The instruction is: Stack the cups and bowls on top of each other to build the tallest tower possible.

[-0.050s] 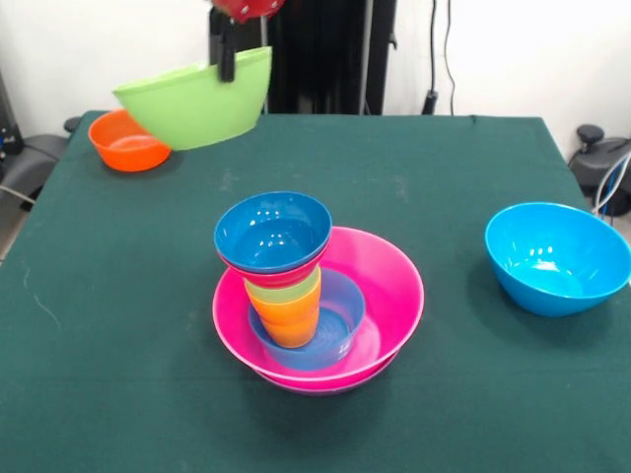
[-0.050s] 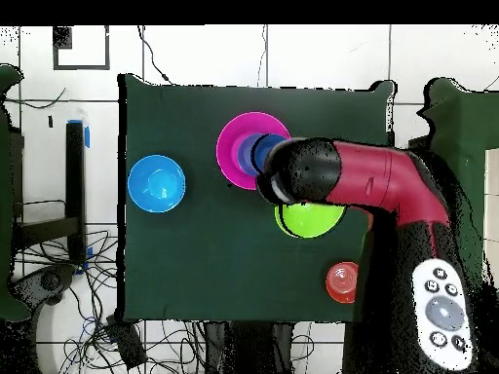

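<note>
Now, front: jaws [image 1: 227,67] clamped on the rim of the lime bowl [image 1: 197,101], tilted and lifted clear of the table [image 1: 414,168] | tower [image 1: 296,296] centre, dark-blue bowl [image 1: 273,232] on top | overhead: arm [image 2: 361,180] covers part of the lime bowl, just beside the pink bowl [image 2: 234,146] | sky-blue bowl [image 2: 156,183] well apart

pink bowl [image 1: 389,286], lime green bowl [image 1: 197,103], dark green table [image 1: 444,394]

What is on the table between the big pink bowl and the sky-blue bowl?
Nothing. In the front view, only bare green tablecloth lies between the pink bowl and the sky-blue bowl. The overhead view shows the same empty stretch.
</note>
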Robot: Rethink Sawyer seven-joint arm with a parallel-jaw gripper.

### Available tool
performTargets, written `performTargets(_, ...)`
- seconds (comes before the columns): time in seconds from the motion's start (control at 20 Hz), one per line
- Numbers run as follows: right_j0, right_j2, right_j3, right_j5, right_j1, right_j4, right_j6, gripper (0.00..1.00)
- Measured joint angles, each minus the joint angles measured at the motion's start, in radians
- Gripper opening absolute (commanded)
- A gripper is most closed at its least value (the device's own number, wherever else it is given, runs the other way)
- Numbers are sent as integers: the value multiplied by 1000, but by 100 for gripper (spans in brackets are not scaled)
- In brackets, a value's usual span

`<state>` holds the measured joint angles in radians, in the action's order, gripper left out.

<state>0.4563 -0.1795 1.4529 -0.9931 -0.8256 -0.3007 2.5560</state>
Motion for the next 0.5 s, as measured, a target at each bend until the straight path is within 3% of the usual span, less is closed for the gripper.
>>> performTargets(0.1,-14,10,-94,-81,56,-28,0,0)
performTargets(0.5,-79,61,-252,-263,136,-99,0,0)
